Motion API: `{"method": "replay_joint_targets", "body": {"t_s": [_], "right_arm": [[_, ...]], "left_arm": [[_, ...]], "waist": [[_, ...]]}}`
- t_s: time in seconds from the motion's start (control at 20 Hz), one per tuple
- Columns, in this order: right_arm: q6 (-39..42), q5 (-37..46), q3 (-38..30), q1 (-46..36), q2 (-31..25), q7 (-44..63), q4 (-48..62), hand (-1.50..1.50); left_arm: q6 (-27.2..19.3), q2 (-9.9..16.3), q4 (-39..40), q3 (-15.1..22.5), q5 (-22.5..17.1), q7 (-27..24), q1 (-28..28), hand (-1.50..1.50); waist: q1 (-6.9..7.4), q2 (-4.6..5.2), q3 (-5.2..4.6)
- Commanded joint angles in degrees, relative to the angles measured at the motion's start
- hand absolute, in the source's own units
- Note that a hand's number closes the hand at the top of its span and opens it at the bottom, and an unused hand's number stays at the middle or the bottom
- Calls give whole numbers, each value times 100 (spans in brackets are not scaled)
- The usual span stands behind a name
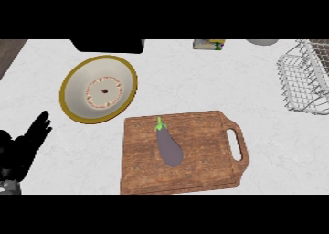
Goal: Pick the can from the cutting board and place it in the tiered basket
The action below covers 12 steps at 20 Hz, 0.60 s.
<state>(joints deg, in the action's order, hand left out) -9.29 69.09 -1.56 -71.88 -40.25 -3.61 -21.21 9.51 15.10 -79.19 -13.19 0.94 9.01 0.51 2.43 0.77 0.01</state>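
From my head view, my left hand (15,153) rests at nine o'clock on the tabletop (194,87), fingers straight and relaxed, holding nothing; my right hand is out of sight. The cutting board (194,157) lies at six o'clock, yet it carries only an eggplant (170,147); I see no can on it. The tiered basket (307,77) sits at two o'clock, cut off by the edge. A plate (98,89) is at ten o'clock. I judge the reach should wait until the can is found; a small yellow-green thing (209,44) at twelve o'clock is too cropped to name, and a dark box (108,45) beside it likewise.
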Motion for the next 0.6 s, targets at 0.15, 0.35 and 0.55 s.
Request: {"method": "replay_joint_targets", "body": {"t_s": [0.15,0.35,0.55], "right_arm": [[1315,51,-106,-265,-134,725,980,-150],[1234,15,-258,-214,-279,1164,1258,-150],[708,-394,-667,109,-140,1031,1165,-150]], "left_arm": [[4,-16,-45,79,72,53,-3,0],[144,105,37,-79,-123,89,-201,0],[-3,-152,-9,82,32,-94,55,0]], "waist": [[11,15,-4],[49,52,3],[-7,15,8]]}}
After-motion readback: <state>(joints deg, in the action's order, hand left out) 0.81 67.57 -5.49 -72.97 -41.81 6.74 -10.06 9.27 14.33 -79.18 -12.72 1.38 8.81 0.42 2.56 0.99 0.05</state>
